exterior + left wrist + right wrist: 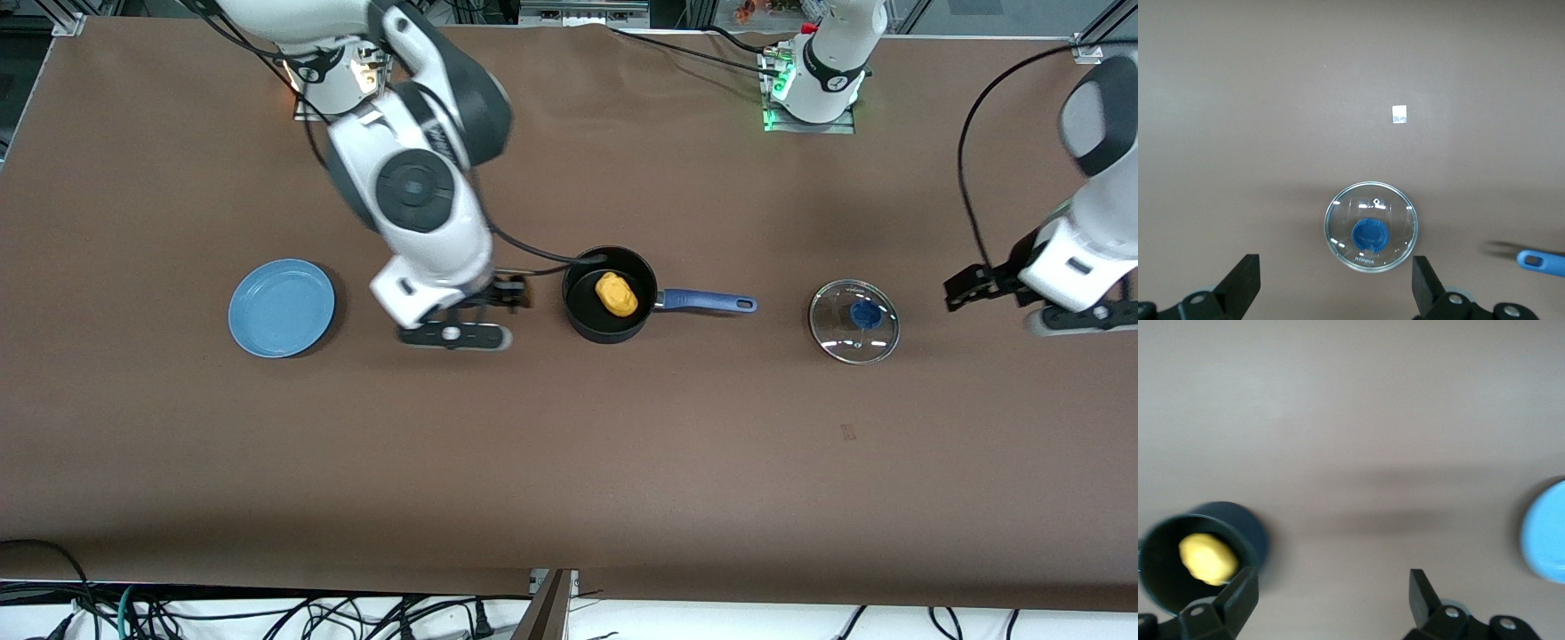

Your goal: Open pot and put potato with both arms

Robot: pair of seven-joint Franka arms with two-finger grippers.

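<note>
The black pot (582,322) stands uncovered mid-table with its blue handle (707,302) pointing toward the left arm's end. The yellow potato (615,294) lies inside it, also seen in the right wrist view (1207,560). The glass lid (853,333) with its blue knob (865,314) lies flat on the table past the handle tip. My right gripper (508,293) is open and empty, over the table beside the pot (1251,527) on the plate's side. My left gripper (967,289) is open and empty, up beside the lid (1345,233) toward the left arm's end.
A light-blue plate (282,308) sits toward the right arm's end and shows in the right wrist view (1546,533). A small white tape mark (1400,115) is on the brown table near the lid. The pot handle's tip (1541,260) shows in the left wrist view.
</note>
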